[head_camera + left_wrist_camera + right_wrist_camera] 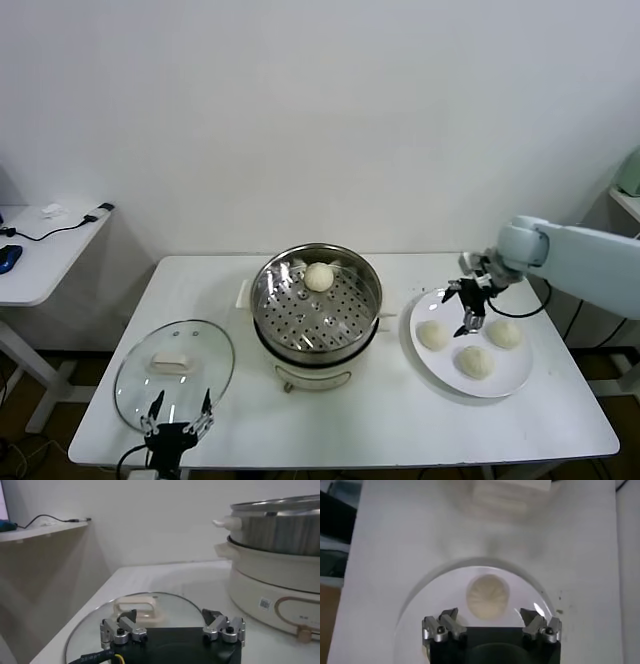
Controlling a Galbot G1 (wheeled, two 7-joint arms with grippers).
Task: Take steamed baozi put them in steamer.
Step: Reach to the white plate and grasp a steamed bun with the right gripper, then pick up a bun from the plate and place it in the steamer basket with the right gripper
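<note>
The steel steamer (340, 312) stands mid-table with one baozi (318, 277) on its perforated tray at the back. Three more baozi (434, 335), (474, 361), (504, 333) lie on a white plate (510, 382) to the right. My right gripper (470, 312) is open and empty, hovering above the plate among these buns. In the right wrist view one baozi (489, 597) lies on the plate (440, 590) just ahead of the open gripper (491, 615). My left gripper (178, 420) is open and empty at the table's front left.
A glass lid (175, 372) with a white handle lies front left, just ahead of the left gripper (172, 616); the lid (100, 625) and steamer (280, 525) show in the left wrist view. A side table (40, 250) stands far left.
</note>
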